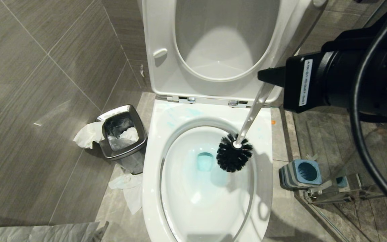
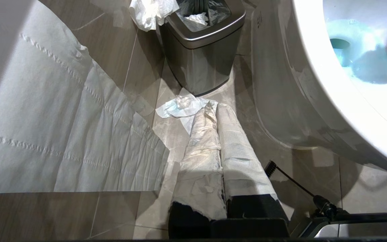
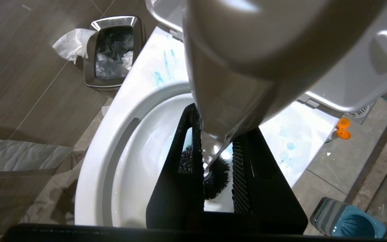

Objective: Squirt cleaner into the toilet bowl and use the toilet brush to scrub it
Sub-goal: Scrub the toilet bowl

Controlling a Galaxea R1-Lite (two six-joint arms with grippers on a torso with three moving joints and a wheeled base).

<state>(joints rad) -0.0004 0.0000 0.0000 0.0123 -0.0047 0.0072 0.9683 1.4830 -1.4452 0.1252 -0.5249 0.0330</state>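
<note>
The white toilet bowl (image 1: 153, 168) stands with seat and lid raised. Turquoise cleaner tints the water (image 1: 205, 161) and streaks the back rim (image 3: 161, 70). My right gripper (image 1: 268, 76) reaches in from the right, shut on the pale stick of the toilet brush (image 1: 252, 114). The stick slants down to the black bristle head (image 1: 234, 156), which hangs over the basin's right side. In the right wrist view the stick passes between the black fingers (image 3: 218, 132), above the bristle head (image 3: 215, 179). My left gripper (image 2: 213, 108), wrapped in white paper, is parked low beside the bowl (image 2: 281, 84), shut and empty.
A steel waste bin (image 1: 121, 136) with paper spilling out stands left of the toilet, and crumpled tissue (image 1: 128, 188) lies on the floor. The blue-topped brush holder (image 1: 301, 173) sits on the right by a glass door frame (image 1: 331, 191). Tiled wall on the left.
</note>
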